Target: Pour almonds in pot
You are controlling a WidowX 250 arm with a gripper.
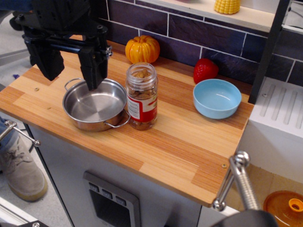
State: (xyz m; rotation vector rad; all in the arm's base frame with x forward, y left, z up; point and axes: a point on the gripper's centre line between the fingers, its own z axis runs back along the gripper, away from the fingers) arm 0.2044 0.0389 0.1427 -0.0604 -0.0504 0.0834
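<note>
We see the gripper (71, 71) hanging over the far left of the wooden counter (184, 146), fingers (94, 66) spread wide apart, nothing between them. The right finger's tip sits above the back rim of the pot (96, 109), the left finger is out past the pot's left edge. The pot is directly below the hand and a bit to its right, bare steel inside. The jar (141, 96) stands upright just right of the pot, touching or nearly touching its near loop handle; hard to say which from this angle. The almonds (140, 74) are in the jar, visible through the glass and at the open mouth. Further right of the hand: a blue bowl (217, 98), well apart from the jar. Behind the jar, against the tiled wall, a small pumpkin (142, 48); a red strawberry (205, 70) just behind the bowl.
</note>
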